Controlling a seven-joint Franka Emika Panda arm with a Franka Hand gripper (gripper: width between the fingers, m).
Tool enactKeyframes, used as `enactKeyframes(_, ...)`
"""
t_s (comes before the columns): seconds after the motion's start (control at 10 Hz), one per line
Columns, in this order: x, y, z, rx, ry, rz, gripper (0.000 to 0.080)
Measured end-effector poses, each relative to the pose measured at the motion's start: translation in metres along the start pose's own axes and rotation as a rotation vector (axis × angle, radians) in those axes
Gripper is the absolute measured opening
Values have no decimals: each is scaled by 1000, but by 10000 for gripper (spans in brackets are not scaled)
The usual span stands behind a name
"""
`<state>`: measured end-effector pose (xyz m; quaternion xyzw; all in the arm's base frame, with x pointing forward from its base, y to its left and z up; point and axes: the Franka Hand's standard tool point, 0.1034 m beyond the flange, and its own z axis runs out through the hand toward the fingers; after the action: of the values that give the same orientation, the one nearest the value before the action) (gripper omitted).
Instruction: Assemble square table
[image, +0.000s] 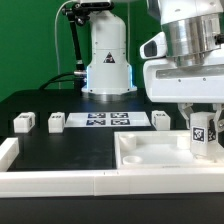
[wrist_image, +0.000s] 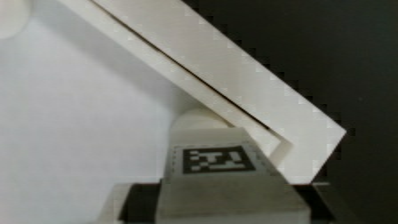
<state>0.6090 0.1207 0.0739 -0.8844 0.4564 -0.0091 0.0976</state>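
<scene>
My gripper (image: 204, 122) is shut on a white tagged leg (image: 205, 133) and holds it upright at the near right corner of the square table slab (image: 150, 158), which lies rim up at the exterior view's right. In the wrist view the leg (wrist_image: 217, 150) sits between my dark fingers (wrist_image: 146, 203), tag facing the camera, with the slab's raised rim (wrist_image: 214, 70) running diagonally just beyond it. Whether the leg touches the slab is hidden. Three more legs lie on the black table: two at the left (image: 23, 122) (image: 56, 122), one by the slab (image: 161, 120).
The marker board (image: 103, 120) lies flat between the loose legs. Long white rails (image: 50, 181) border the front and left edges. The robot's white base (image: 108, 60) stands behind the board.
</scene>
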Motion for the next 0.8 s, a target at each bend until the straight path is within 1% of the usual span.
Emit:
enactKeyframes(0.1, 0, 0, 0, 0, 0, -26, 484)
enactKeyframes(0.2, 0, 0, 0, -1, 0, -57, 484)
enactKeyframes(0.3, 0, 0, 0, -5, -3, -96, 595)
enactKeyframes(0.4, 1, 0, -1, -4, -2, -159, 633)
enactKeyframes(0.6, -2, -1, 0, -12, 1, -341, 647)
enactKeyframes(0.8, -4, -2, 0, -35, 10, -595, 649)
